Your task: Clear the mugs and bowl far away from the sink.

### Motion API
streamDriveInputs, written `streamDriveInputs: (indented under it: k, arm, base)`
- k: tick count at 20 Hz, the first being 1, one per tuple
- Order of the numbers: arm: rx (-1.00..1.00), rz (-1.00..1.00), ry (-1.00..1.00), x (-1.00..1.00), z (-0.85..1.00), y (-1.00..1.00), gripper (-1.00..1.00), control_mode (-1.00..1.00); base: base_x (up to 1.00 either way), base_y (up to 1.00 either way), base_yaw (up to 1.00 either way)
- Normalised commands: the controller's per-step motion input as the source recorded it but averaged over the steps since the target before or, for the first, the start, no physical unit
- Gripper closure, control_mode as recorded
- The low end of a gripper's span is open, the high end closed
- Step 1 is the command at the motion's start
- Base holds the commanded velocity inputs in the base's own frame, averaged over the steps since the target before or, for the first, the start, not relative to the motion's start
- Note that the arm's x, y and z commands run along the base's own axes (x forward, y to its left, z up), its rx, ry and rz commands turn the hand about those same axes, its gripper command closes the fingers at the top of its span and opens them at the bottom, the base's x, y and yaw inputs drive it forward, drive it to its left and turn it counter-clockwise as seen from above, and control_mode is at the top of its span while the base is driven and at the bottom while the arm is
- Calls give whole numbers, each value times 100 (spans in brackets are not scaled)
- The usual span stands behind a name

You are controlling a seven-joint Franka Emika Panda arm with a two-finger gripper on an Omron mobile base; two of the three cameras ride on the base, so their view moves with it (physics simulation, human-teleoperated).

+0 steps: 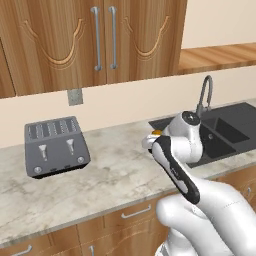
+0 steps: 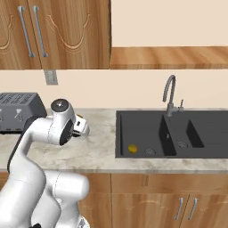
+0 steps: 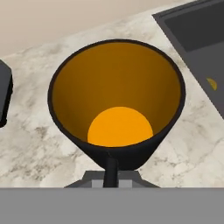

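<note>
The black mug with its orange-yellow inside is close under the hand camera, opening toward it. My gripper is shut on its dark handle, which stands between the two fingers. The mug hangs just above the marble counter, left of the sink. From the right base view a sliver of the mug shows at the gripper, a short way left of the sink. In the left base view an orange bit of the mug peeks out behind my wrist. The green mug and the bowl are out of view.
A grey toaster stands on the counter to the left, and its dark edge is near the mug. A small yellow thing lies in the left basin. The gooseneck tap rises behind the sink. Wall cupboards hang above.
</note>
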Motion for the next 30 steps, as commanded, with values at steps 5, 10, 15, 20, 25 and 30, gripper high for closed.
streamDriveInputs:
  k: [5, 10, 15, 20, 25, 30]
  arm:
    - [-3, 0, 5, -57, 29, -14, 100, -100]
    - [-3, 0, -5, -51, 44, -31, 100, -100]
    - [0, 0, -3, -48, 54, -15, 100, -100]
    - [0, 0, 0, -52, 83, -11, 100, -100]
    - [0, 0, 0, -73, 50, -3, 100, -100]
    - [-2, 0, -1, -52, 13, 0, 100, -100]
  base:
    - [0, 0, 0]
    - [0, 0, 0]
    - [0, 0, 0]
    - [0, 0, 0]
    - [0, 0, 0]
    - [0, 0, 0]
